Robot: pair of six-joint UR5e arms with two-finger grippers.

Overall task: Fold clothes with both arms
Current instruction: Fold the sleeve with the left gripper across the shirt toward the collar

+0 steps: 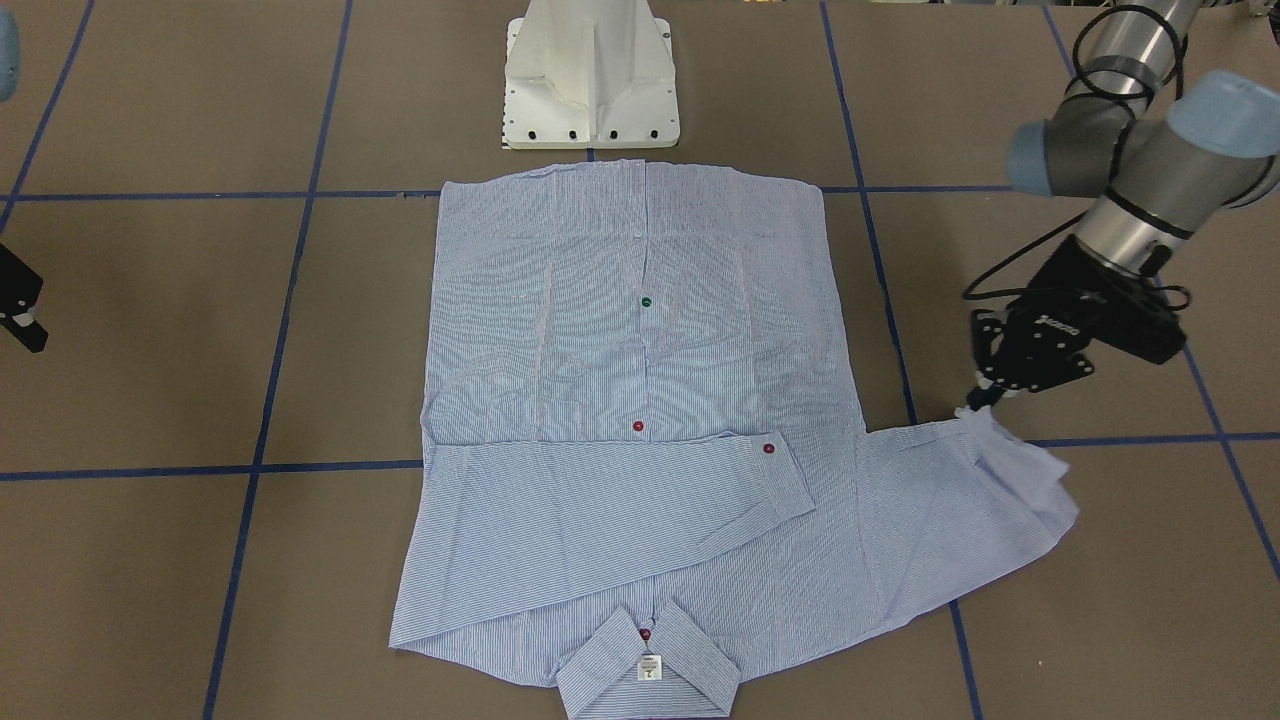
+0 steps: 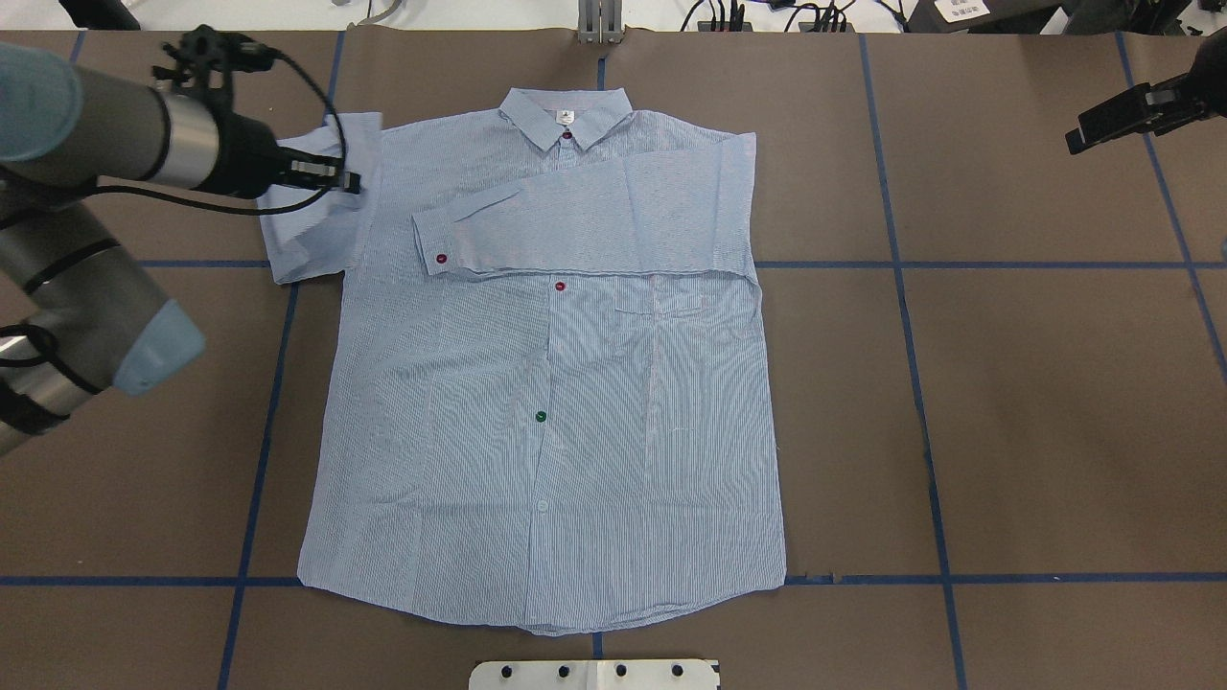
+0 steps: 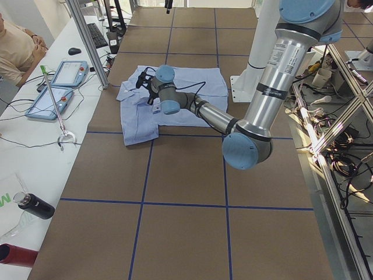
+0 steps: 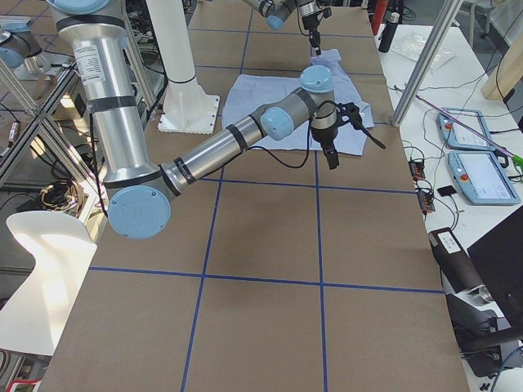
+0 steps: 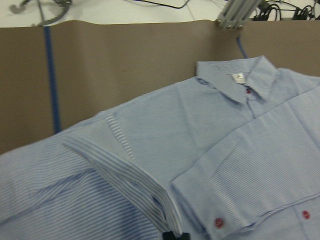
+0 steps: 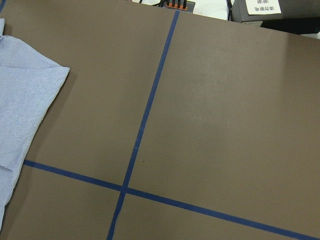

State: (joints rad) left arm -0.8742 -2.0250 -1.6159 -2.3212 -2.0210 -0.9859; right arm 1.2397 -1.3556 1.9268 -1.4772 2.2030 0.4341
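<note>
The light blue striped shirt [image 2: 537,383] lies flat and buttoned on the brown table, with its collar [image 2: 566,117] at the far edge. One long sleeve [image 2: 585,216] is folded across the chest. The other sleeve [image 2: 312,225] sticks out sideways, doubled over. My left gripper [image 2: 353,180] is shut on that sleeve's cuff [image 5: 145,187] and holds it well above the table; in the front-facing view this left gripper [image 1: 982,398] pinches the raised cuff [image 1: 1015,455]. My right gripper [image 2: 1076,142] hovers far off to the side, open and holding nothing.
The white pedestal base [image 1: 592,80] stands right behind the shirt's hem. Blue tape lines [image 6: 145,112] grid the brown table. Beside the table's far edge runs a white desk with tablets [image 3: 58,76], an aluminium post [image 3: 87,41] and a seated person [image 3: 14,46].
</note>
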